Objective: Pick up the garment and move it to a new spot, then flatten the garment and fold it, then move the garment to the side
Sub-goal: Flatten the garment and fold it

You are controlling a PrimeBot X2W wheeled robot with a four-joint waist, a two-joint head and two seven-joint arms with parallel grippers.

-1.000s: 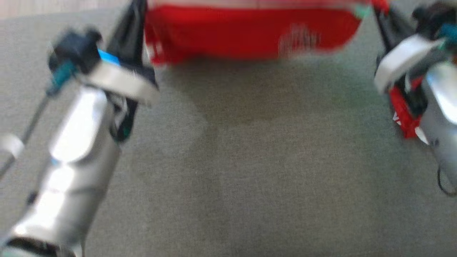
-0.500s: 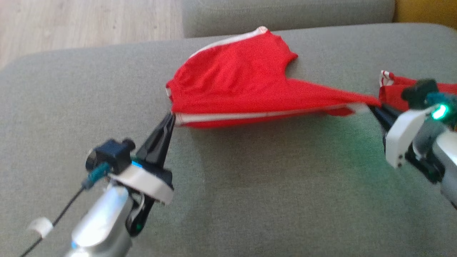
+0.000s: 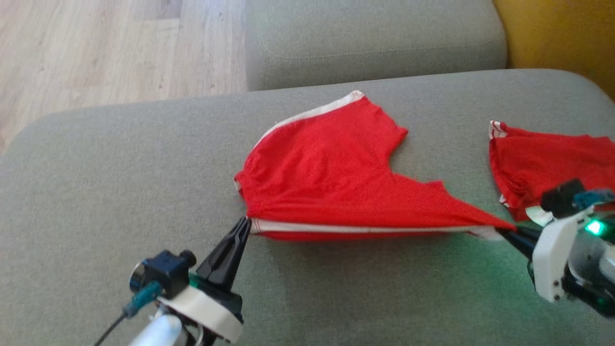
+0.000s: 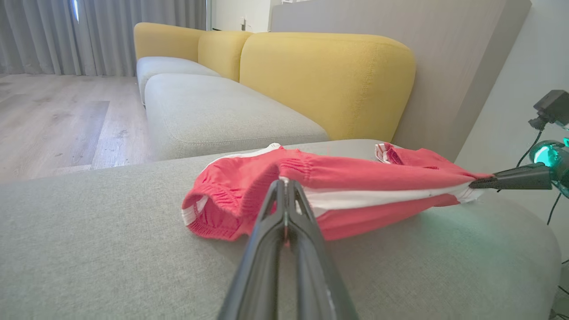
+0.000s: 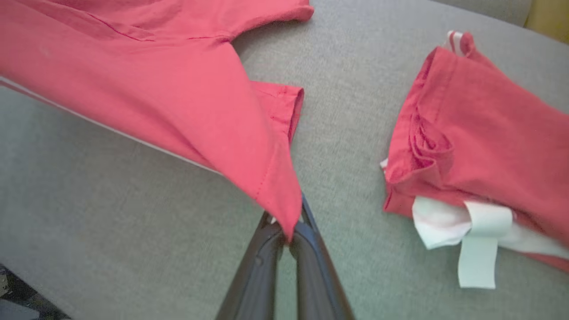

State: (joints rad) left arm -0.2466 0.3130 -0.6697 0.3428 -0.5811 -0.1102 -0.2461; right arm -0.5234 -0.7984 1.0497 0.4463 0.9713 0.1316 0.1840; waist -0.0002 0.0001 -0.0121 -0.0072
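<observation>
As the left end effector (image 3: pixel 246 222) pinches the garment (image 3: pixel 331 182), the right end effector (image 3: pixel 505 233) — likewise — pinches it.

Bright, even daylight; feeds mostly sharp.
I see a soft shadow under the near edge of the red shorts (image 3: pixel 336 192) on the grey cushion (image 3: pixel 120 168), and a green lamp (image 3: pixel 595 227) tints the fabric beside it. My head feed looks slightly grainy; the left gripper (image 4: pixel 284 183) blurs close to its wrist lens.
</observation>
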